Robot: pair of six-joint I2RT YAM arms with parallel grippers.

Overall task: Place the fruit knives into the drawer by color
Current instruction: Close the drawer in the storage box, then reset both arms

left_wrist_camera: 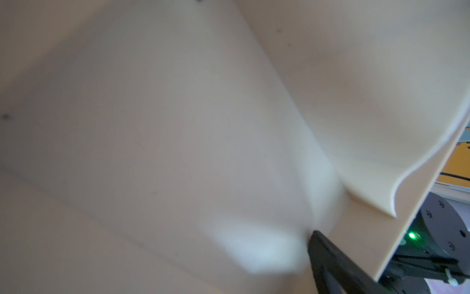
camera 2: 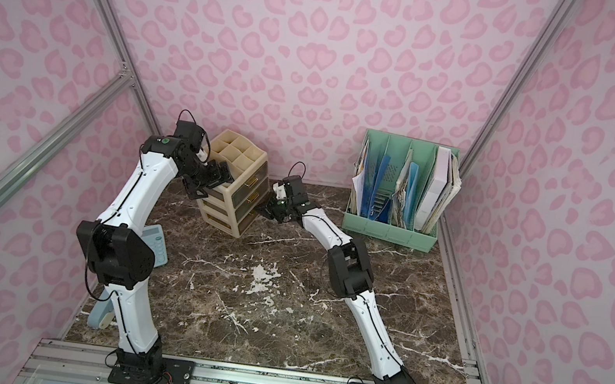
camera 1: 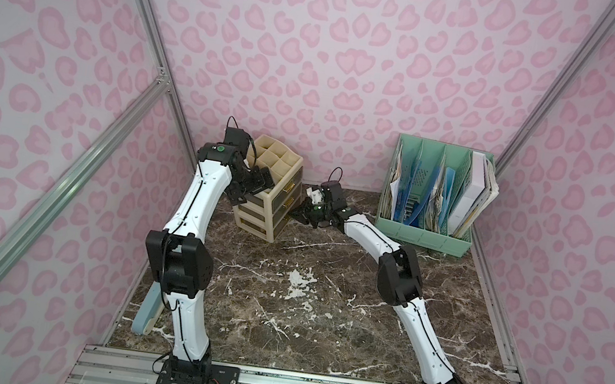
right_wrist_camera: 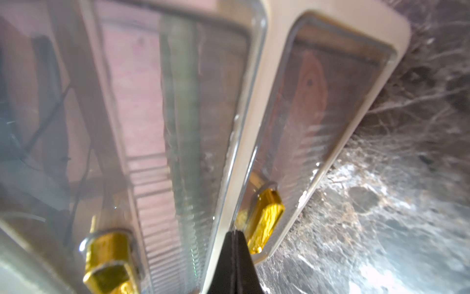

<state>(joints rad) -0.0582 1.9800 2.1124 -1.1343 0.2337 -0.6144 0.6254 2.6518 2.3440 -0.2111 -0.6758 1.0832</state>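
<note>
The drawer unit [camera 1: 270, 200] [camera 2: 233, 199] is a small beige cabinet with three clear-fronted drawers, all pushed in, and gold handles. My left gripper [camera 1: 251, 189] [camera 2: 209, 183] stands open wide over its open top. The left wrist view shows mostly the beige wall [left_wrist_camera: 178, 127] and one black finger [left_wrist_camera: 330, 259] touching it. My right gripper [camera 1: 296, 216] [camera 2: 268, 212] [right_wrist_camera: 235, 233] is shut and empty, its tips on the beige strip between the middle and bottom drawers, beside a gold handle [right_wrist_camera: 264, 219]. In the fronts I see green and pink reflections.
At the back right stands a green file rack [camera 1: 431, 202] [camera 2: 394, 201] holding papers and folders. A teal calculator [camera 2: 156, 241] lies under my left arm. A pale blue and cream object [camera 1: 148, 313] leans at the front left edge. The dark marble top [camera 1: 302, 302] lies between the two arms.
</note>
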